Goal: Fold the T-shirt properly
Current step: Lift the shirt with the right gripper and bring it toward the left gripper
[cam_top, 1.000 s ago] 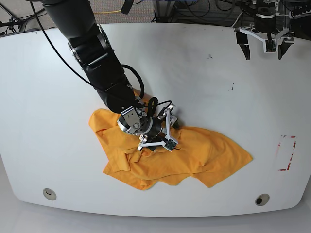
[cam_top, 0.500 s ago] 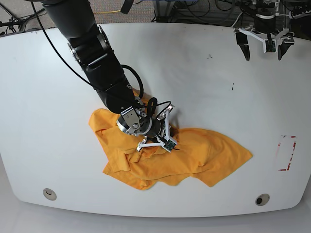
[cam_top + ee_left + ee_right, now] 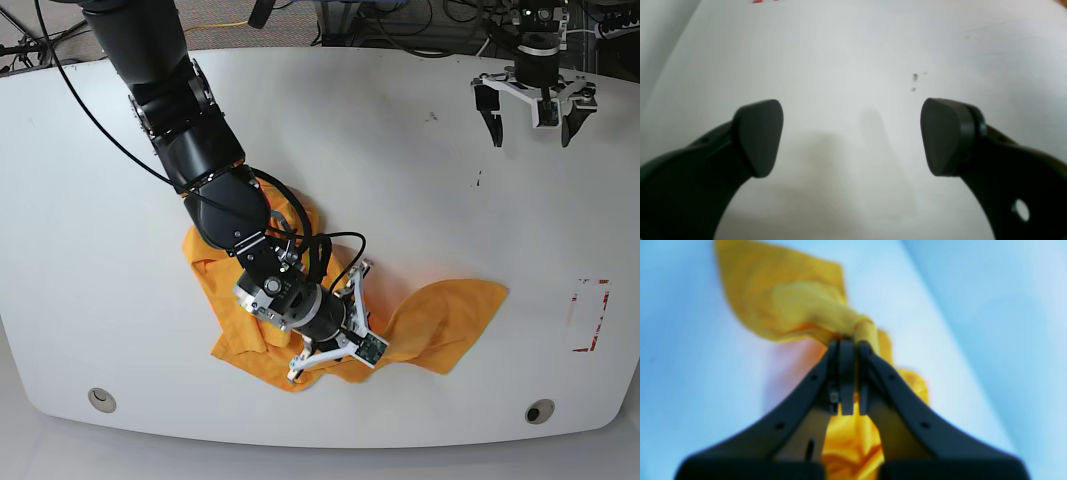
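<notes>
The right pincer (image 3: 849, 350) is clamped tight on a bunched fold of the T-shirt (image 3: 450, 315), which lies crumpled on the white worktop (image 3: 400, 170), partly hidden under the arm; far right, the left pincer (image 3: 530, 105) hangs wide open, holding nothing.

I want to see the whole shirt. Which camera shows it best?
The base view: the shirt lies crumpled across the table. The right wrist view shows only a blurry bunch pinched in the right gripper. The left wrist view shows only a sliver of it.
</notes>
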You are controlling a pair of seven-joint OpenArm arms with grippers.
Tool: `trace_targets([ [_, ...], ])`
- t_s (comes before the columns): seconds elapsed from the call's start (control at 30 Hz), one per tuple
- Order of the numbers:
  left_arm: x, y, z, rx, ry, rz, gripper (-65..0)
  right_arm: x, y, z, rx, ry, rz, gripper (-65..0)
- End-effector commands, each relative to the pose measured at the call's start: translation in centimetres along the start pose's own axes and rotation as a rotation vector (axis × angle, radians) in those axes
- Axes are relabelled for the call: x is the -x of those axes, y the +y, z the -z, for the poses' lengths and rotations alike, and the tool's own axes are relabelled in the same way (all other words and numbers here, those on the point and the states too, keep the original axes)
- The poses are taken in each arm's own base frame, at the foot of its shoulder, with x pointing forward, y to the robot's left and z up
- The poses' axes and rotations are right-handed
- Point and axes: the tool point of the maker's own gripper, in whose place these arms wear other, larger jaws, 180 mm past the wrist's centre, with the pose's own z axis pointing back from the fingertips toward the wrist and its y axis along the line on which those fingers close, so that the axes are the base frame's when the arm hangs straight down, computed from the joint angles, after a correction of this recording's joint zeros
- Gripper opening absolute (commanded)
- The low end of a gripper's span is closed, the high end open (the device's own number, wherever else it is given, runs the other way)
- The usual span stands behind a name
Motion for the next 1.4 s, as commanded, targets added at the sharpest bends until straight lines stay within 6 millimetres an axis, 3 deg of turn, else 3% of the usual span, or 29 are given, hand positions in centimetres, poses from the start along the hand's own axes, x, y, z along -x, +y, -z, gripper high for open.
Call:
trace_targets([
  [0.0, -2.2, -1.8, 0.6, 0.05, -0.072, -0.008, -2.2, -4.0, -3.9, -1.6, 0.081, -0.094, -0.061, -65.0],
  [0.1, -3.9, -4.3, 1.6, 0.11, -0.118, -0.027, -2.1, -5.9, -5.4, -2.7, 0.12, -0.135, -0.098, -65.0],
  [0.2, -4.3, -7.3, 2.9, 0.183, -0.095, -0.04, -2.1, -6.7, -7.2, -3.7, 0.16, -0.146, -0.135, -65.0],
  [0.3, -5.4, -9.9, 4.0, 0.249, -0.073, -0.04, -2.1, -8.3, -8.0, -5.1, 0.19, -0.177, -0.171, -65.0],
  [0.47, -6.4, -14.8, 4.7, 0.372, -0.07, -0.027, -1.9, -10.6, -11.3, -8.4, 0.295, -0.196, -0.196, -65.0],
  [0.67, -6.8, -19.3, 5.5, 0.494, -0.076, 0.003, -1.7, -13.9, -13.0, -11.0, 0.361, -0.268, -0.247, -65.0],
  [0.83, -6.2, -24.4, 4.4, 0.705, -0.068, 0.058, -1.7, -14.4, -14.0, -12.2, 0.393, -0.274, -0.275, -65.0],
  [1.0, -6.4, -26.4, 5.6, 0.742, -0.054, 0.054, -1.7, -14.5, -14.5, -12.4, 0.404, -0.269, -0.282, -65.0],
  [1.13, -6.1, -28.9, 5.3, 0.81, -0.049, 0.093, -1.7, -14.2, -14.7, -12.5, 0.413, -0.248, -0.28, -65.0],
  [1.23, -6.2, -31.3, 5.1, 0.855, -0.039, 0.094, -1.7, -13.9, -16.1, -13.3, 0.445, -0.25, -0.245, -65.0],
  [1.37, -6.1, -32.9, 5.8, 0.875, -0.013, 0.087, -1.7, -13.9, -17.0, -13.9, 0.468, -0.257, -0.219, -65.0],
])
